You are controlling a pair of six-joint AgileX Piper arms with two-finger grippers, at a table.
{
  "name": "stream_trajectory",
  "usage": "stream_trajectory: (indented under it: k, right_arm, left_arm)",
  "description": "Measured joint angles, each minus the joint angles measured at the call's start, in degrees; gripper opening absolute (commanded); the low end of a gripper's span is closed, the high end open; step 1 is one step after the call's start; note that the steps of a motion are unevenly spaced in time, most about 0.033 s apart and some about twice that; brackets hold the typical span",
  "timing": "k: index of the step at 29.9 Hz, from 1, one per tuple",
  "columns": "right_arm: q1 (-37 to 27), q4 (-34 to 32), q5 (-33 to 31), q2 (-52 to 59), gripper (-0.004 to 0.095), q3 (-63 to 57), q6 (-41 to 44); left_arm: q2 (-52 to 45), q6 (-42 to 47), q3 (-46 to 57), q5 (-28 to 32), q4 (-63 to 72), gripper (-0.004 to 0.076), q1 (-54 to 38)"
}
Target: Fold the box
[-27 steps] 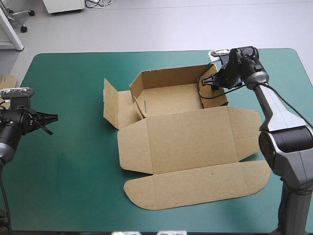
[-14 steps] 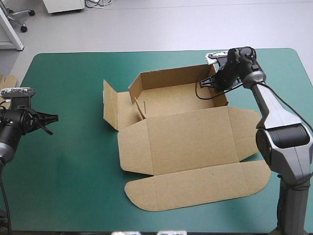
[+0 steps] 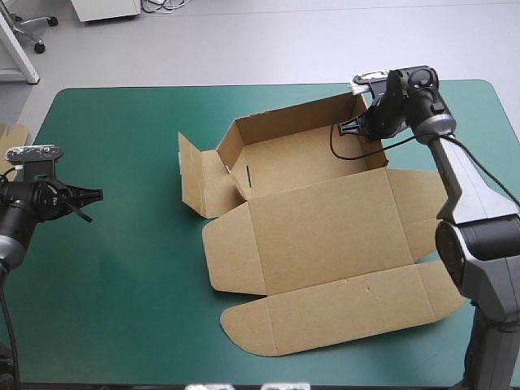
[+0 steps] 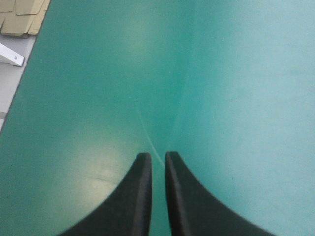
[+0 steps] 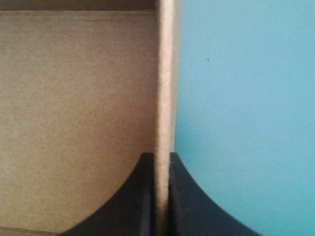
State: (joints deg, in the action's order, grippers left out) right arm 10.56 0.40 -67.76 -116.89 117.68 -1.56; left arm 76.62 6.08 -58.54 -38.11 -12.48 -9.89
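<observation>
The box point(image 3: 325, 236) is matt brown board, its face finely grained and fibrous up close, its cut edge paler and rougher. The teal-green cover point(image 3: 122, 244) is smooth with a soft sheen and catches pale glare. The black fingers point(image 5: 140, 196) look like smooth, dull plastic.

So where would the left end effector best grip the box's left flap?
The flap stands upright, thin, its top edge free: pinch that edge from above, one finger each side, as the right end effector holds the right wall.
</observation>
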Motion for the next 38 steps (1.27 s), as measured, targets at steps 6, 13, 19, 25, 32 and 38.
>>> stream_trajectory:
  k: [6, 13, 19, 25, 32, 38]
  right_arm:
    - [-2.07, 3.25, -1.48, 4.92, -0.0028, 0.00, -1.24]
    - [-7.37, 12.05, -2.77, 11.21, -0.0028, 0.00, -5.13]
    - [-12.51, 22.87, -3.16, 15.48, -0.0028, 0.00, -8.91]
    - [-12.83, 27.41, -3.59, 16.33, -0.0028, -0.24, -10.70]
    - [-12.57, 28.84, -2.79, 16.33, -0.0028, -4.41, -11.94]
    - [-12.09, 28.74, 0.06, 16.33, -0.0028, -7.21, -12.74]
  left_arm:
    - [1.17, -4.58, 0.00, 0.19, 7.15, 0.0071, 0.00]
    - [3.97, -8.37, 0.00, 1.31, 12.48, 0.0071, 0.00]
    - [7.30, -13.21, 0.00, 5.83, 20.43, 0.0071, 0.00]
    - [11.46, -30.38, 0.00, 7.93, 45.28, 0.0071, 0.00]
    - [15.39, -52.34, 0.00, -0.90, 77.63, 0.0071, 0.00]
    - [15.94, -62.06, 0.00, -9.99, 94.45, 0.0071, 0.00]
